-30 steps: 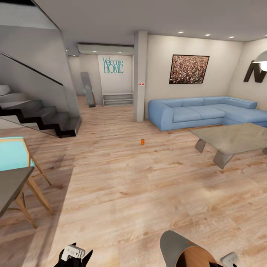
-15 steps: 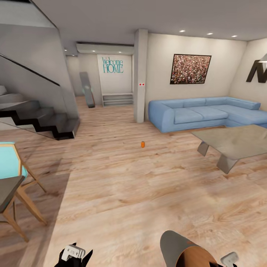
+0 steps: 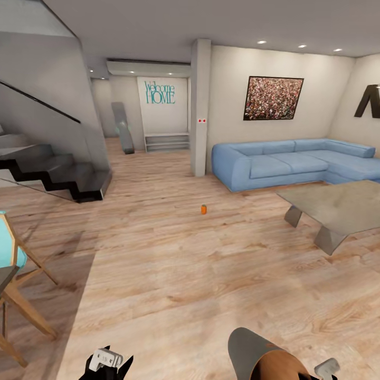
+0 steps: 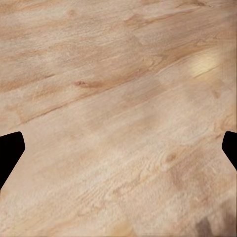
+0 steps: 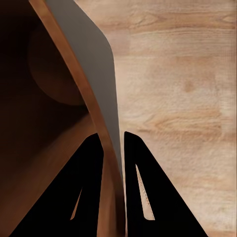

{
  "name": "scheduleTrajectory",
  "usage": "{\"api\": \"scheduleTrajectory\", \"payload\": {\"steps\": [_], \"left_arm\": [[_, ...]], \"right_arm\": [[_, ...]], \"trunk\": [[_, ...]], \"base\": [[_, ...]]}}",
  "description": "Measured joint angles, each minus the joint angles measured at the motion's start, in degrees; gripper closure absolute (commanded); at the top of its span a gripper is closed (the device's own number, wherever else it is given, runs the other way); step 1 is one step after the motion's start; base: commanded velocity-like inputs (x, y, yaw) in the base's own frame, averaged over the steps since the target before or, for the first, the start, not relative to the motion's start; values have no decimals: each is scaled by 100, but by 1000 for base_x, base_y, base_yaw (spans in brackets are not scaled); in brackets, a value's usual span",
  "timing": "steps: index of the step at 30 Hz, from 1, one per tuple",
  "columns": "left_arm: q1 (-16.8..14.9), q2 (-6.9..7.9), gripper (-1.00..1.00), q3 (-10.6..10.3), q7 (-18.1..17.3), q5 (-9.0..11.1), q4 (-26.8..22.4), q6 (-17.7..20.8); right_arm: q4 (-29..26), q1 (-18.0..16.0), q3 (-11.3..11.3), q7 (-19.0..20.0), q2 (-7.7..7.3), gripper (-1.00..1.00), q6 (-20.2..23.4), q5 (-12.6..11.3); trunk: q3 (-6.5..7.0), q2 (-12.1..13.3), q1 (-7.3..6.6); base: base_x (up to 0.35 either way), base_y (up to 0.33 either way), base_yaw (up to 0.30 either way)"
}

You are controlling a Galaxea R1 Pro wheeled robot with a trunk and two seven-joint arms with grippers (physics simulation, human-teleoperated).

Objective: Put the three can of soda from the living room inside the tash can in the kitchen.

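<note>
I'm rolling forward into the living room: over the last second the blue sofa point(image 3: 295, 161) and the grey low table point(image 3: 338, 208) have slid right and nearer in the head view, and the turquoise chair point(image 3: 10, 264) at near left has almost dropped out, so it is my base and camera moving, not the furniture. The one orange soda can point(image 3: 203, 209) I can make out stands upright on the wood floor point(image 3: 174, 274), mid-room, left of the table and well ahead of me. I see no other cans yet.

My right pincer point(image 5: 112, 148) is clamped on the rim of the trash can point(image 3: 264, 356), one finger inside the orange-brown wall and one outside, so the bin travels with me at near right. My left pincer point(image 4: 118, 148) hangs spread wide over bare floor, holding nothing.

I judge the approach partly done; next I need to close on that can.
</note>
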Motion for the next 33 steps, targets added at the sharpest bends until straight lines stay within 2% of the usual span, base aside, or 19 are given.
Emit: {"api": "scheduleTrajectory", "payload": {"steps": [13, 17, 25, 33], "left_arm": [[0, -2, -100, 16, 0, 0, 234, 15], [0, -2, -100, 2, 7, 2, 268, 22], [0, -3, -100, 4, 9, 1, 280, 23], [0, -3, -100, 4, 9, 0, 281, 23]], "right_arm": [[18, 2, 9, 6, 16, 100, 6, 4], [5, 1, 3, 7, 90, 100, 4, 18], [-1, 0, -6, 2, 112, 100, 1, 16], [-2, 0, -13, 5, 114, 100, 1, 17]], "trunk": [[0, 0, 0], [0, 0, 0], [0, 0, 0], [0, 0, 0]], "base": [[285, 0, 0], [298, 0, -9], [306, 0, -186], [308, 0, -54]]}}
